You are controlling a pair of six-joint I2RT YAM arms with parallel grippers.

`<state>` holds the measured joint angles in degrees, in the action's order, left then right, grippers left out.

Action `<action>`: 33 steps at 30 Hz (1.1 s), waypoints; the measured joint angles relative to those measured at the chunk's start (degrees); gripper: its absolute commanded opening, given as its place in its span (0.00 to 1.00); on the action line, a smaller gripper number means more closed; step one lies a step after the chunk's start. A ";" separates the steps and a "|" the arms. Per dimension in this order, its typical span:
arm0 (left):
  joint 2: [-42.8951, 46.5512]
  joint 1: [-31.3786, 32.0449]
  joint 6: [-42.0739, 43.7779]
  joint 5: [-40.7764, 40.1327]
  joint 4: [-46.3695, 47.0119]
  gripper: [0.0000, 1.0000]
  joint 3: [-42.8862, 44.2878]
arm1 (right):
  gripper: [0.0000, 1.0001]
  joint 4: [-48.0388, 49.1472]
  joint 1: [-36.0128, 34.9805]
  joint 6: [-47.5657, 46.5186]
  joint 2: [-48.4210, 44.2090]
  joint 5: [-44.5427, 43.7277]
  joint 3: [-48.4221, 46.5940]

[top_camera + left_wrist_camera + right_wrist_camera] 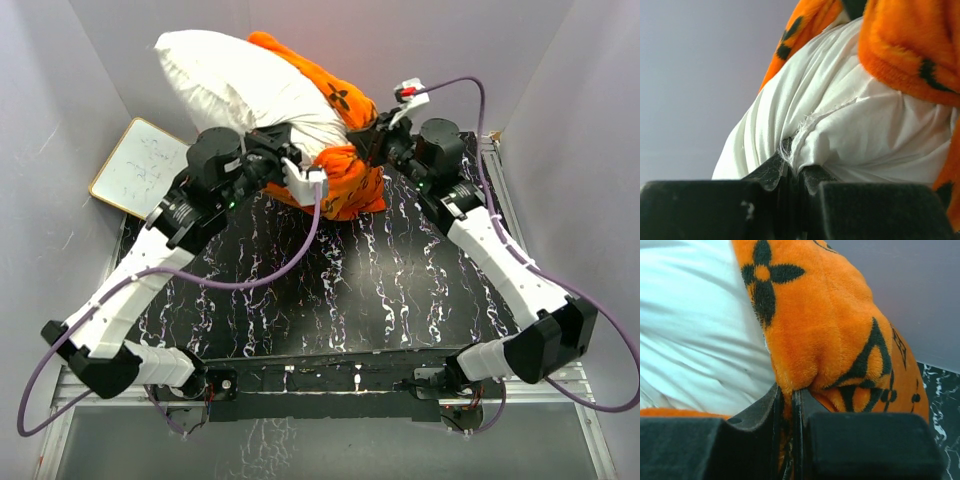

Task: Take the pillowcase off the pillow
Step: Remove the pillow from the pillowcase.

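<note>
Two pincers were holding the soft things at the upper middle of the top view. The left pincer [790, 167] was clamped on a fold of the white pillow [840, 125]. The cloth was pinched between its tips at the lower centre of the left wrist view, and the pillow rose above them. The right pincer [794, 402] was clamped on the orange pillowcase [830, 330], which bulged above and to the right of its tips. In the top view the pillow reached to the upper left. The pillowcase was bunched on its right end, between both pincers, over the far edge of the black counter [350, 290].
</note>
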<state>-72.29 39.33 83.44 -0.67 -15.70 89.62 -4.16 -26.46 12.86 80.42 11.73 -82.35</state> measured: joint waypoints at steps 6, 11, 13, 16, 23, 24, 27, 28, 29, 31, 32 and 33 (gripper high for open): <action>-7.58 0.42 -4.15 -1.86 -1.22 0.00 11.21 | 0.24 0.33 5.09 0.22 -4.24 -1.03 4.11; -8.46 -0.09 -6.88 -4.46 -1.62 0.00 13.40 | 0.26 -2.99 5.16 -2.40 -5.40 0.17 1.64; -9.09 -0.37 -7.74 -4.90 -1.44 0.00 14.49 | 0.28 -4.68 5.16 -3.72 -5.51 0.15 -0.13; -9.84 -0.79 -8.28 -5.46 -1.22 0.00 15.45 | 0.36 -6.60 5.22 -4.94 -5.70 0.28 -1.90; -15.37 -2.71 -10.60 -8.76 -0.96 0.00 23.82 | 0.56 -8.39 5.60 -7.93 -8.83 4.46 -1.44; -15.80 -2.84 -11.15 -9.07 -1.03 0.00 24.50 | 0.57 -7.80 5.46 -8.52 -9.88 5.75 -1.09; -16.13 -2.84 -12.87 -9.14 -1.11 0.00 25.14 | 0.63 -4.92 3.45 -10.10 -12.09 8.48 -1.11; -16.13 -2.84 -13.29 -9.07 -1.07 0.00 25.14 | 0.66 -3.96 2.34 -10.62 -12.46 9.18 -1.14; -16.13 -2.84 -13.79 -8.94 -1.01 0.00 25.14 | 0.68 -2.97 0.68 -11.41 -12.61 9.64 -1.27; -16.13 -2.73 -14.73 -8.61 -0.98 0.00 25.14 | 0.73 -2.29 -2.54 -12.81 -11.50 10.19 -2.75; -16.13 -2.73 -15.15 -8.44 -0.98 0.00 25.14 | 0.73 -2.14 -4.15 -13.46 -10.16 10.29 -4.09; -16.13 -2.73 -15.56 -8.33 -1.01 0.00 25.16 | 0.73 -1.77 -5.40 -14.14 -8.63 10.29 -5.35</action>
<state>-88.42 36.60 67.88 -8.99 -16.71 114.78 -5.93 -31.86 -1.28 71.79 22.02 -87.70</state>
